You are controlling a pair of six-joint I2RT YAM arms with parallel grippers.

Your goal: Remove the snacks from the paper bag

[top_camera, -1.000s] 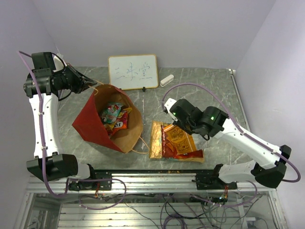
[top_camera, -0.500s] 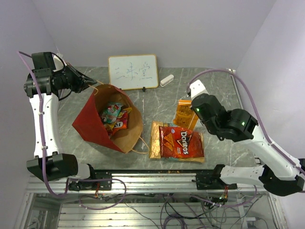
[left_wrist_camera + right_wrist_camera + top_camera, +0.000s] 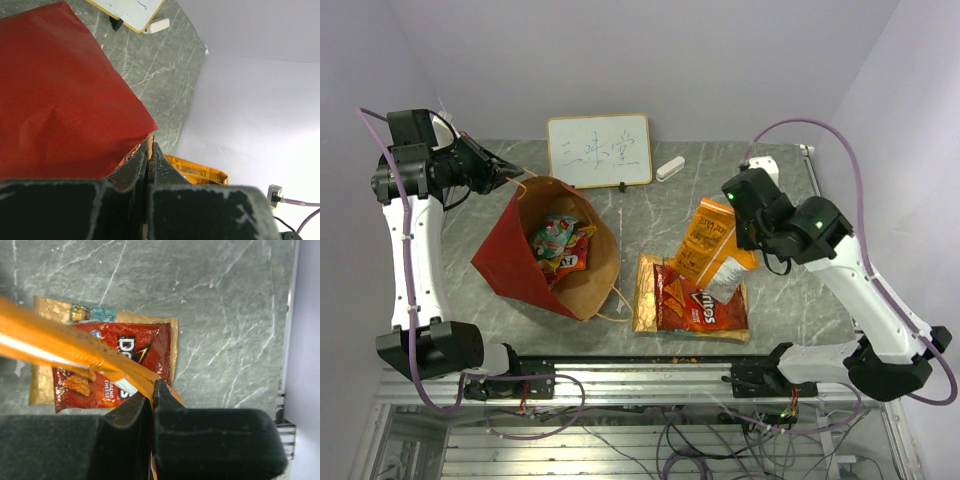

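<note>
Snack packet [image 3: 708, 240], orange, hangs from the right end effector [image 3: 740, 232], its jaws clamped on the packet's edge. Beneath it two more lie stacked on the desk [image 3: 770, 160]: a red chip packet [image 3: 698, 302] on a gold packet [image 3: 645, 290]. Bare desk opens toward 12 and 3 o'clock. At 9 o'clock the paper bag [image 3: 510, 262] gapes, other packets [image 3: 560, 245] inside, too jumbled to count. The left end effector [image 3: 515, 179] is closed on its rim at 11 o'clock; the left wrist view shows the tan strip [image 3: 149, 142] it pinches.
</note>
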